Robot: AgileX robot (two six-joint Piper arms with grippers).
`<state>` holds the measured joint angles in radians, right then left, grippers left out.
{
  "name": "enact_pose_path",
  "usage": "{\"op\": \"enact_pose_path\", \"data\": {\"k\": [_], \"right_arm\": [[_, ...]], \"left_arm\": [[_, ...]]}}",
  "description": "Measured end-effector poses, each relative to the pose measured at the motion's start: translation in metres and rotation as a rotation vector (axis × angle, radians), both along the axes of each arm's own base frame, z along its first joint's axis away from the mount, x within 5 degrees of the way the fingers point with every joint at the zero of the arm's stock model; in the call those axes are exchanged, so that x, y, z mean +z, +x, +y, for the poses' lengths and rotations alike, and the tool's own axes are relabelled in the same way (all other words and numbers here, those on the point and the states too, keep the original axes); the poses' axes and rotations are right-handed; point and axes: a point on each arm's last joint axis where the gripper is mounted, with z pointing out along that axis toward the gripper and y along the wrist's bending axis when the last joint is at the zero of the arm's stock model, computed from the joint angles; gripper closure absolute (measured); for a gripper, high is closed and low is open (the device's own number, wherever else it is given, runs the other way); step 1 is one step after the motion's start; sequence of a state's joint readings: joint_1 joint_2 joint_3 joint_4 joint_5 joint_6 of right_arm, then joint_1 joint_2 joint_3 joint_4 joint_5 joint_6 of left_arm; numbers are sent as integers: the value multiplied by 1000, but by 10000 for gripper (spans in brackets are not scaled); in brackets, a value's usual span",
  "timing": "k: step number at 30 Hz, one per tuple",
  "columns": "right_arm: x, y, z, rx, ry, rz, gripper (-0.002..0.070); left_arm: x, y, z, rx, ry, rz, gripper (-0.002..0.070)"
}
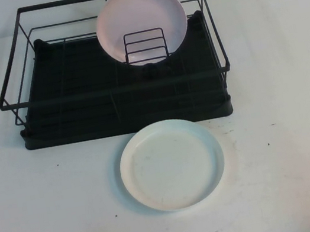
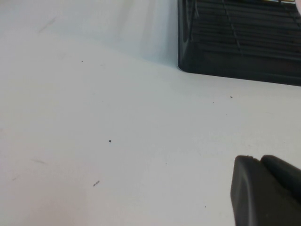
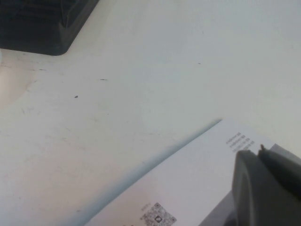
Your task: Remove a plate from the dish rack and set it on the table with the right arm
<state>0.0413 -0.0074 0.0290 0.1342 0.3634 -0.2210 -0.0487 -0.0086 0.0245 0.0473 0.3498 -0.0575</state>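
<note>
On the counter (image 1: 51, 206), at 6 o'clock from the rack (image 1: 123, 106), the plate (image 1: 172, 164) lies flat, released. Left gripper (image 2: 268, 190) and right gripper (image 3: 265, 183) are parked well above the counter; jaws' state cannot be told.

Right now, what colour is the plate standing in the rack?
Pale pink plate, clearest in the high view; both grippers sit off it.

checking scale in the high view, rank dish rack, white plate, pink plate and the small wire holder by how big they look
1. dish rack
2. white plate on the table
3. pink plate, farther from the camera, so possibly equal
4. wire holder

Neither hand appears in the high view.
</note>
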Motion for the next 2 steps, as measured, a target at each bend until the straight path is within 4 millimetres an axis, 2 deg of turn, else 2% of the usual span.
{"op": "enact_pose_path", "data": {"k": [2], "right_arm": [[0, 0, 0, 0, 0, 0, 694]], "left_arm": [[0, 0, 0, 0, 0, 0, 679]]}}
